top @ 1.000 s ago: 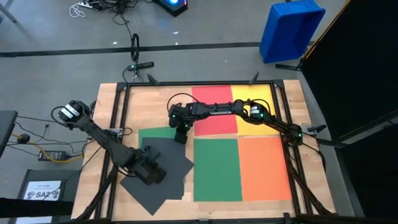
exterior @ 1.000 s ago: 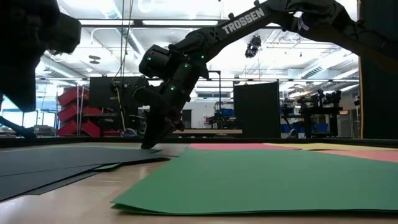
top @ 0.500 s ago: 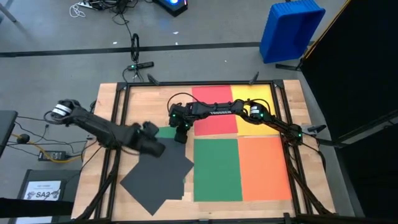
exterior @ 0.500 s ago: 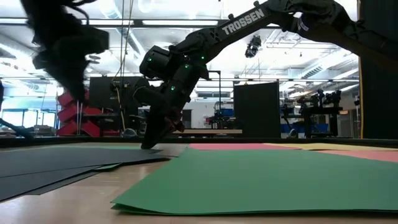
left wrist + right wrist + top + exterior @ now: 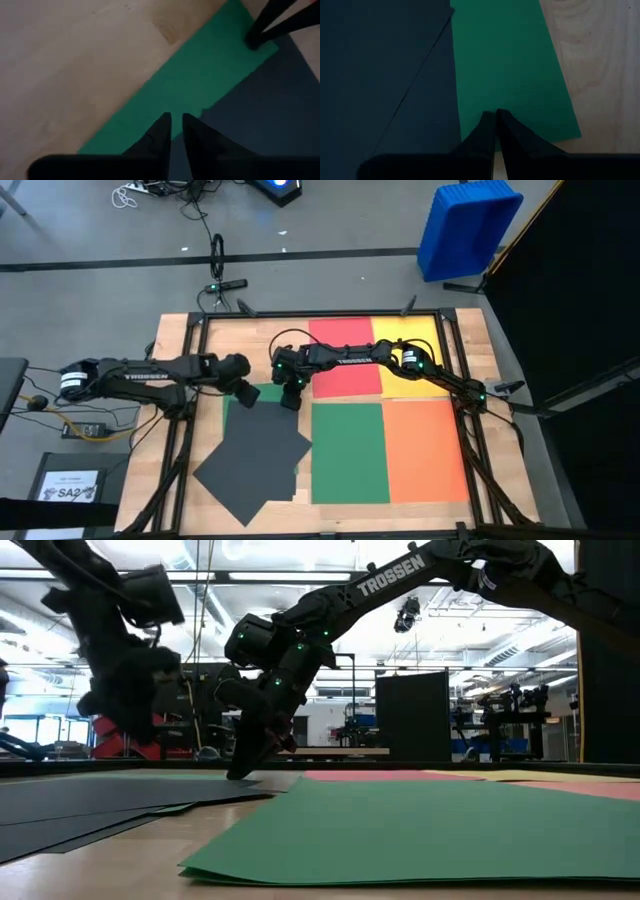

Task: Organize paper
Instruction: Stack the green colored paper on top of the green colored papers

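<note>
A small green sheet (image 5: 258, 392) lies flat at the table's middle left, and several dark grey sheets (image 5: 255, 460) fanned toward the near left edge cover part of it. My right gripper (image 5: 290, 401) is shut, tips down on this green sheet. My left gripper (image 5: 244, 396) hovers above the green sheet's left part (image 5: 200, 80), where the dark paper (image 5: 265, 115) overlaps it, and has a narrow gap between its fingers. A large green sheet (image 5: 349, 452), an orange sheet (image 5: 425, 450), a red sheet (image 5: 345, 358) and a yellow sheet (image 5: 405, 356) lie flat to the right. My right gripper presses its shut fingertips (image 5: 495, 120) down on the small green sheet near its far right corner (image 5: 260, 50). The fingers slant steeply down from the table's right. The sheet lies flat on the table under them (image 5: 240, 774).
Black frame rails (image 5: 190, 360) run along the table's sides. Bare wood (image 5: 240, 340) shows at the far left. Off the table are a blue bin (image 5: 465, 225) at the far right and a white printed sheet (image 5: 70, 485) at the near left.
My left gripper has swung from above the dark grey sheets at the near left toward the far edge, and now hangs over the small green sheet beside my right gripper. The sheets have stayed in place.
</note>
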{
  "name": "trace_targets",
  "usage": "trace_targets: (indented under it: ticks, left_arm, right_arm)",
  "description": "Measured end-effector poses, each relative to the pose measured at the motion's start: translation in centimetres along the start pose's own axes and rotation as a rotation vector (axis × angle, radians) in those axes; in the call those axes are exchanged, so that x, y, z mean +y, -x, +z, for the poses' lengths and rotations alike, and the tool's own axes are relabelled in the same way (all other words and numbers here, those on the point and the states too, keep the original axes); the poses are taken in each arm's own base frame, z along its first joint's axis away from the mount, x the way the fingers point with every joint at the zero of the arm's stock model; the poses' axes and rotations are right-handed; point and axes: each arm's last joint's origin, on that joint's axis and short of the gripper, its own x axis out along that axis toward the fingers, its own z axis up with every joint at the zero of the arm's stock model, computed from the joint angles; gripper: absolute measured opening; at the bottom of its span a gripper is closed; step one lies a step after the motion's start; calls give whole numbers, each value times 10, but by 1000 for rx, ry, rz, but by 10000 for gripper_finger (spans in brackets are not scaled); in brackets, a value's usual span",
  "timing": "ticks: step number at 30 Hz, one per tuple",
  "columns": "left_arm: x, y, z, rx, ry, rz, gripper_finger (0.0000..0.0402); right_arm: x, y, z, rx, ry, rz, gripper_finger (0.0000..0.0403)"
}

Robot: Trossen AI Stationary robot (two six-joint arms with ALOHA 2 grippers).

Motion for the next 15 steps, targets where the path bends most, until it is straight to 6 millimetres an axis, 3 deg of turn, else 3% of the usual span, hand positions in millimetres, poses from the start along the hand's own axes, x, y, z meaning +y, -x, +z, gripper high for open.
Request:
trace_targets:
  ticks: [15]
  left_arm:
    - [20,-45,16,175,-25,148,193]
  right_arm:
    - [1,0,0,3,0,21,0]
